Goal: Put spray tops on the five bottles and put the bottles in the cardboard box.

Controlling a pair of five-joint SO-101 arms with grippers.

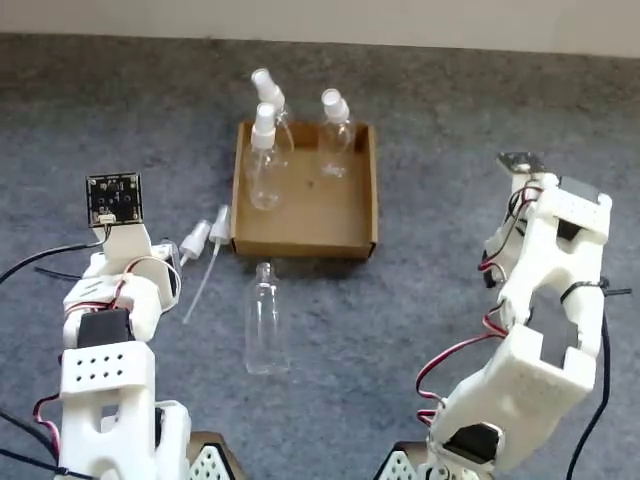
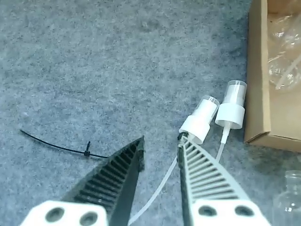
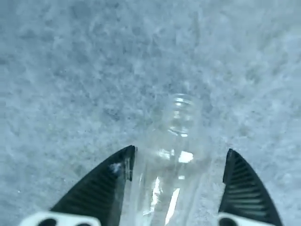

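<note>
The left claw [image 2: 161, 138] is held open low over the grey carpet [image 2: 94, 56], its two ribbed fingers apart. One fingertip [image 2: 183, 143] is at the collar of a loose spray top [image 2: 201, 117]; whether they touch cannot be told. A second spray top [image 2: 231, 108] lies just beside the first, near a corner of the cardboard box [image 2: 257, 70]. A thin dip tube is trailed across the carpet by each. A black cable tie [image 2: 61, 148] lies on the claw's other side.

The right claw [image 3: 181, 150] is likewise spread wide. An uncapped clear bottle [image 3: 176, 136] is seen between its fingers, with a gap on one side.

From above, four bottles are counted. A capped bottle [image 1: 263, 160], a second capped bottle [image 1: 335, 140] and a third capped bottle [image 1: 268, 95], which leans at the far wall, are in the box. One open bottle [image 1: 265, 320] lies on the carpet, its neck just short of the box's near wall. Whether it is the bottle between the right claw's fingers cannot be told. Open carpet is seen between the box and the right arm [image 1: 540, 320], and beyond the box to the carpet's far edge.
</note>
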